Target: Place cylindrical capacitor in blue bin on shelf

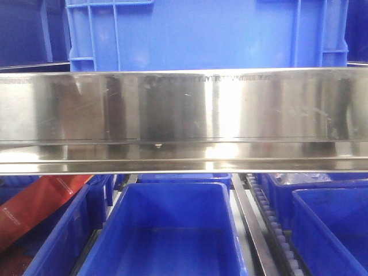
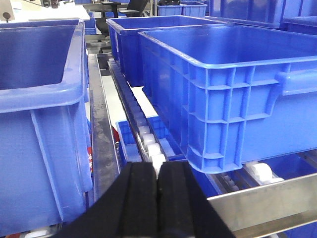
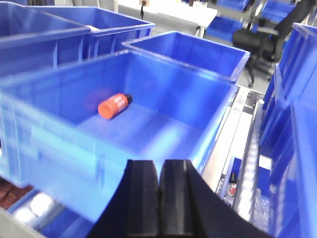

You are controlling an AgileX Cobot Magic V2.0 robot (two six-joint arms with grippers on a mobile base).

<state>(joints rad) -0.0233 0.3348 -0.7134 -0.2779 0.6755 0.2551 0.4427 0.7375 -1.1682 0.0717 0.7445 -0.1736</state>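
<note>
The small orange-brown cylindrical capacitor (image 3: 114, 105) lies on its side left of centre, on the floor of a blue plastic bin (image 3: 208, 144). Right pincer (image 3: 159, 198) and left pincer (image 2: 158, 198) are both pressed together, empty.

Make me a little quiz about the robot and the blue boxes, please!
1. True or false: the small orange-brown cylindrical capacitor lies on its side inside a blue plastic bin.
2. Are the black fingers of the right gripper together or spread apart?
3. Which holds something: A) left gripper, B) right gripper, C) neither?

Key: 1 true. 2 together, holding nothing. 3 C.
</note>
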